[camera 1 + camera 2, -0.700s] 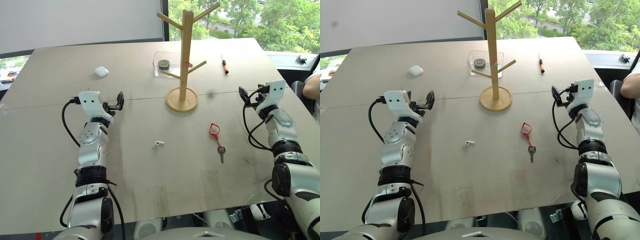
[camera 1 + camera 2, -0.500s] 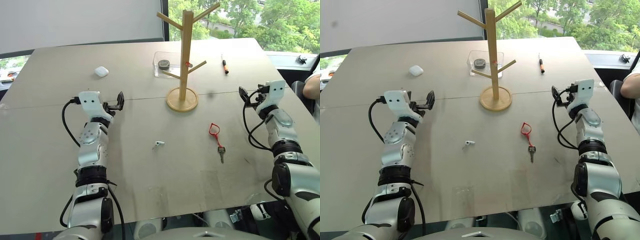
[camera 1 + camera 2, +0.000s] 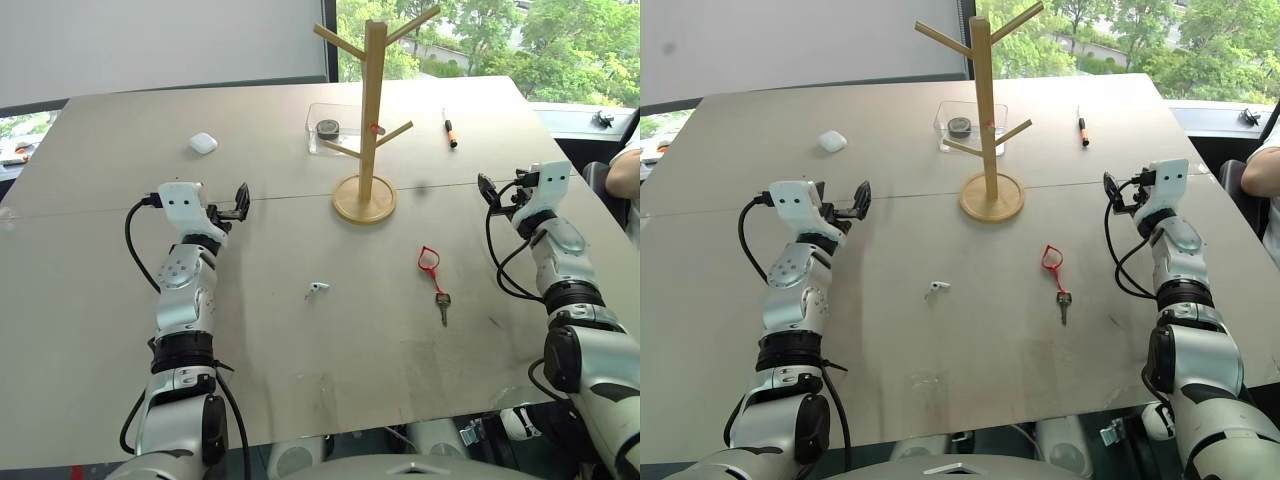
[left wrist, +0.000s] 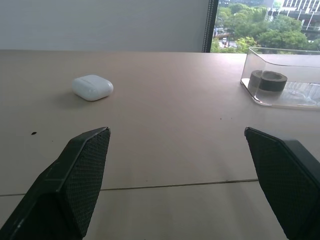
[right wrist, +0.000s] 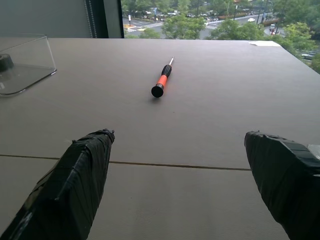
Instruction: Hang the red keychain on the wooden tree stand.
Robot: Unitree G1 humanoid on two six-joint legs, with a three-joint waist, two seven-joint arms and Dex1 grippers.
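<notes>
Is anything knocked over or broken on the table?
Nothing stands out. The tall light-wood tree stand stands upright on its round base, and the small red teardrop keychain with its dark key lies flat on the tabletop, not yet hung.
</notes>
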